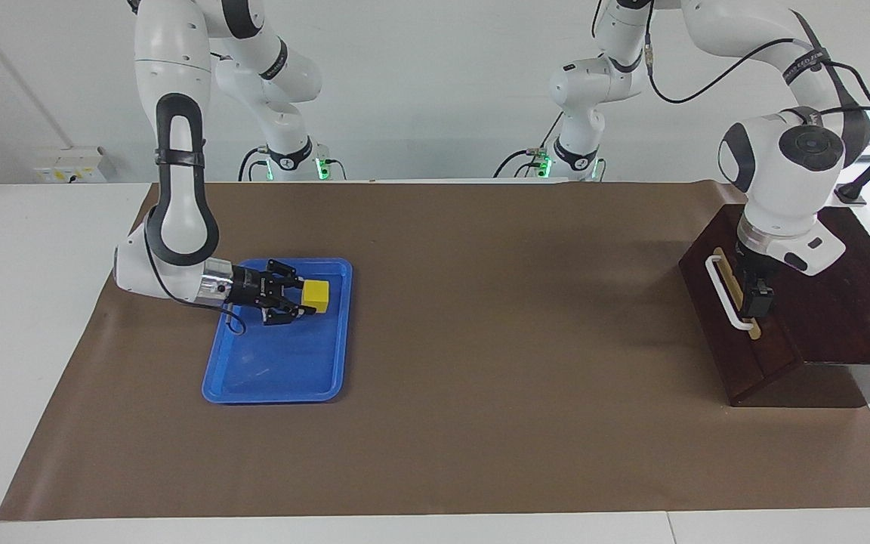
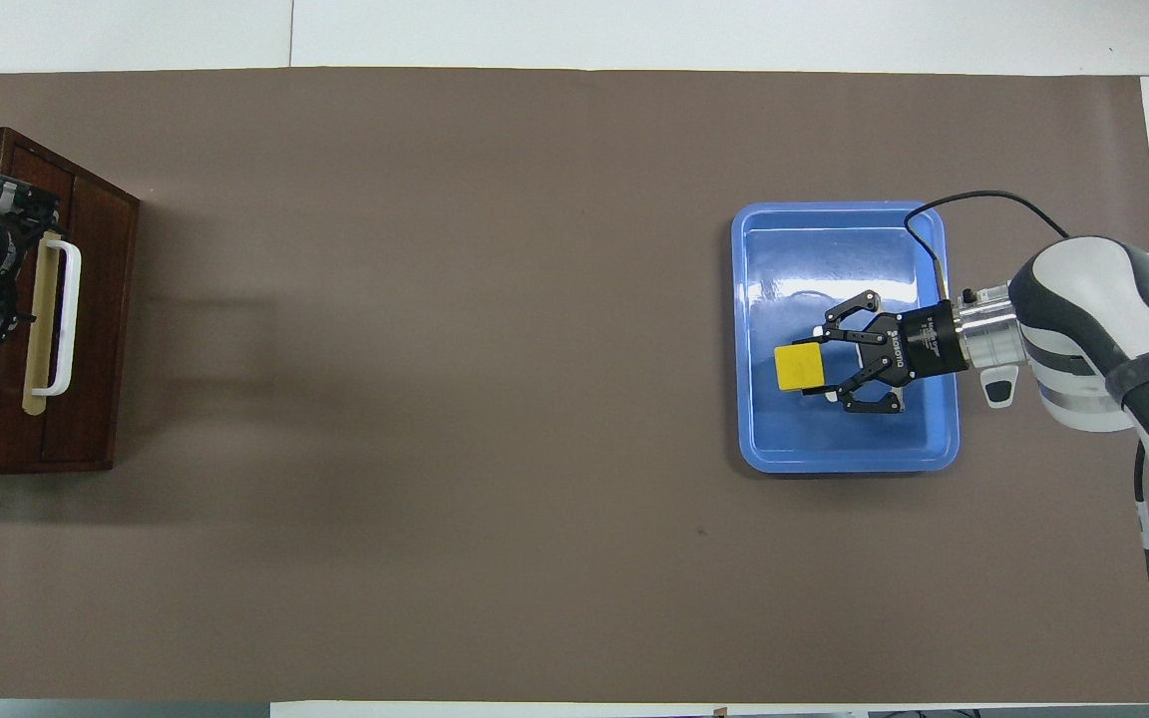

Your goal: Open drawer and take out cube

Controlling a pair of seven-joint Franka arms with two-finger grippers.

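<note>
The yellow cube point(image 1: 317, 295) point(image 2: 801, 367) is held in my right gripper over the blue tray point(image 1: 276, 381) point(image 2: 844, 454) at the right arm's end of the table. My right gripper point(image 1: 300, 298) point(image 2: 822, 365) is low and slants down over the tray. It is closed on the cube, with its fingertips on either side of the cube's edge that faces it. The drawer point(image 1: 733, 332) point(image 2: 86, 329) of the dark wooden box looks pushed in, its front flush with the box. My left gripper point(image 1: 754, 302) point(image 2: 6, 261) hangs over the box, right beside the white bar handle point(image 1: 722, 291) point(image 2: 64, 317).
The brown mat point(image 1: 480, 340) point(image 2: 435, 399) covers the table between the tray and the box. The box stands at the left arm's end, with its front facing the tray. White table edge surrounds the mat.
</note>
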